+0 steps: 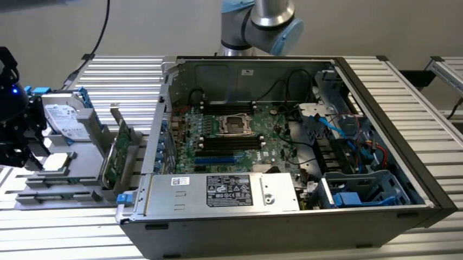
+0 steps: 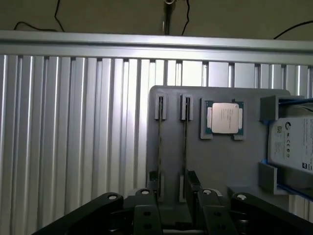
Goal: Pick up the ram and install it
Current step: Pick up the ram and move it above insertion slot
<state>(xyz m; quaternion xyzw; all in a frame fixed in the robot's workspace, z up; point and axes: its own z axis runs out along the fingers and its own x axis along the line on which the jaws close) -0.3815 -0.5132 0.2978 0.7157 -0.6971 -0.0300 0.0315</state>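
Note:
Two thin ram sticks stand on edge in slots of a grey holder plate [image 2: 220, 161]: one ram stick [image 2: 160, 142] and a second [image 2: 185, 142] beside it. My gripper [image 2: 175, 208] hovers over their near ends, open, with nothing held; its black fingers [image 2: 145, 208] spread to either side. In the exterior view the gripper [image 1: 13, 135] is at the far left, over the grey holder [image 1: 69, 162], where green boards [image 1: 119, 149] stand upright. The open computer case [image 1: 376, 108] holds the motherboard [image 1: 217, 138] with long black slots [image 1: 231, 143].
A processor chip [image 2: 225, 119] lies on the holder beside the sticks, and a hard drive [image 2: 293, 147] sits in blue brackets. The power supply [image 1: 224, 190] fills the case's front left. Cables [image 1: 340, 130] run along the case's right side. Ribbed aluminium table [image 2: 73, 137] surrounds everything.

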